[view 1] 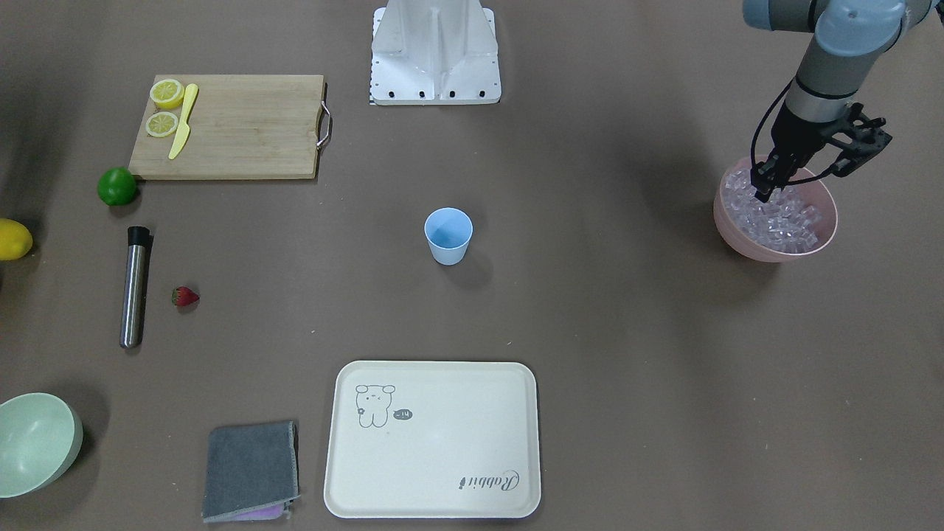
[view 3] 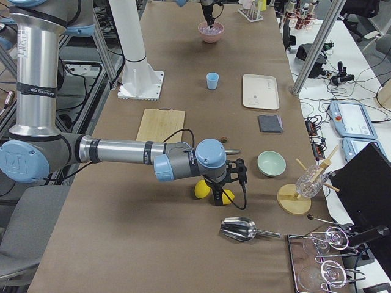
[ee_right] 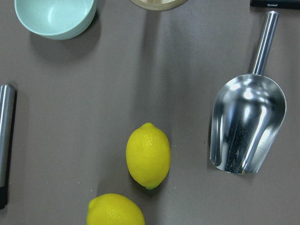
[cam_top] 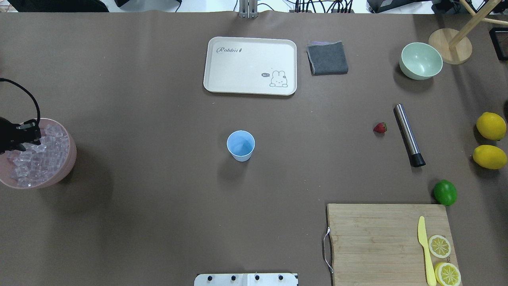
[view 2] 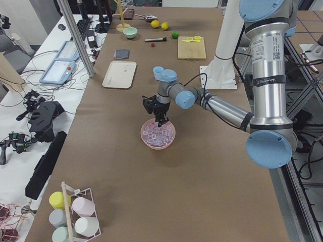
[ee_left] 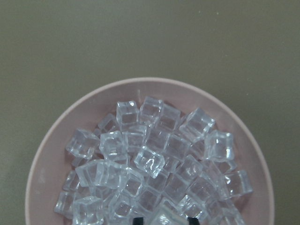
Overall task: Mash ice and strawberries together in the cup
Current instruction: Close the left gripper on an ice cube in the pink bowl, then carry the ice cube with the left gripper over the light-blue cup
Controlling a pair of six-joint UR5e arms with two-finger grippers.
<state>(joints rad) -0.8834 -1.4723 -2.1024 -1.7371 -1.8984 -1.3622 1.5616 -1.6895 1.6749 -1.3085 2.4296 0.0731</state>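
Note:
The light blue cup (view 1: 448, 234) stands upright in the middle of the table, nothing visible inside it. Partway along the table on my left, a pink bowl (view 1: 745, 247) is heaped with clear ice (view 1: 782, 217) cubes. My left gripper (view 1: 762, 193) is rising above that bowl, its fingertips (ee_left: 137, 220) closed around one ice cube (ee_left: 164, 218) at the bottom edge of the left wrist view. One small red strawberry (view 1: 184, 296) lies near a steel muddler (view 1: 134, 291). My right gripper (view 3: 217, 196) hovers over two lemons (ee_right: 147, 154); I cannot tell whether it is open or shut.
A cream tray (view 1: 435, 501) and a folded grey cloth (view 1: 251, 468) lie across the table from the robot. A cutting board (view 1: 243, 125) holds lemon halves and a yellow knife, with a lime (view 1: 116, 186) beside it. A pale green bowl (view 1: 33, 442) and a metal scoop (ee_right: 246, 126) sit at the right end.

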